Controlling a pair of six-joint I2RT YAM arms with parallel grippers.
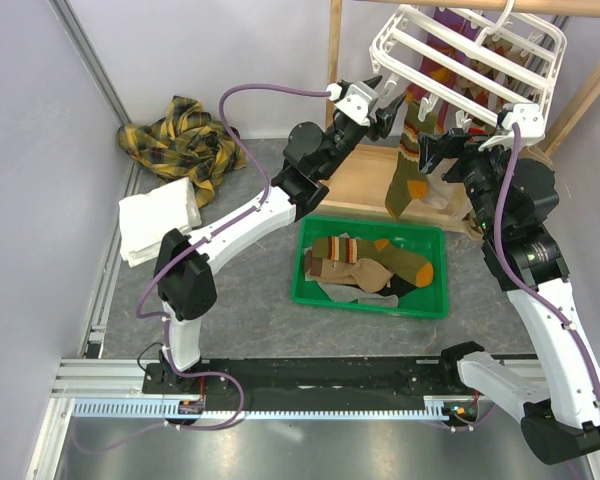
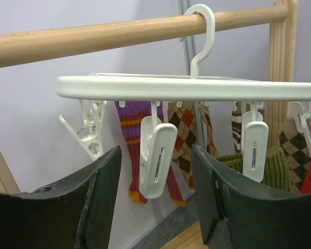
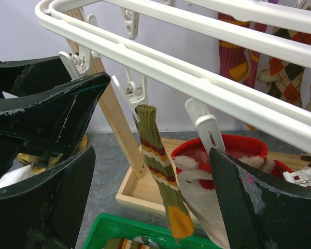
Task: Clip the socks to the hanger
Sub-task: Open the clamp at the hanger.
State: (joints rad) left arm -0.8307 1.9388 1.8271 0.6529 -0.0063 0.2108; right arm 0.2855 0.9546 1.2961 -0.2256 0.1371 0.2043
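top external: hanger (image 1: 470, 50) at 1 o'clock, olive sock (image 1: 408, 188) hung on its near edge; spare socks (image 1: 365, 262) in tray (image 1: 372, 303) at 4 o'clock. left pincer (image 2: 155, 150) spread about a free clip (image 2: 158, 168); right pincer (image 3: 153, 155) spread, empty. risk: a nudged hanger swings and sheds the olive sock.

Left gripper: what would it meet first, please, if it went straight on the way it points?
Probably the empty white clip hanging from the hanger, centred between the fingers of the open left gripper; the purple striped sock hangs behind it.
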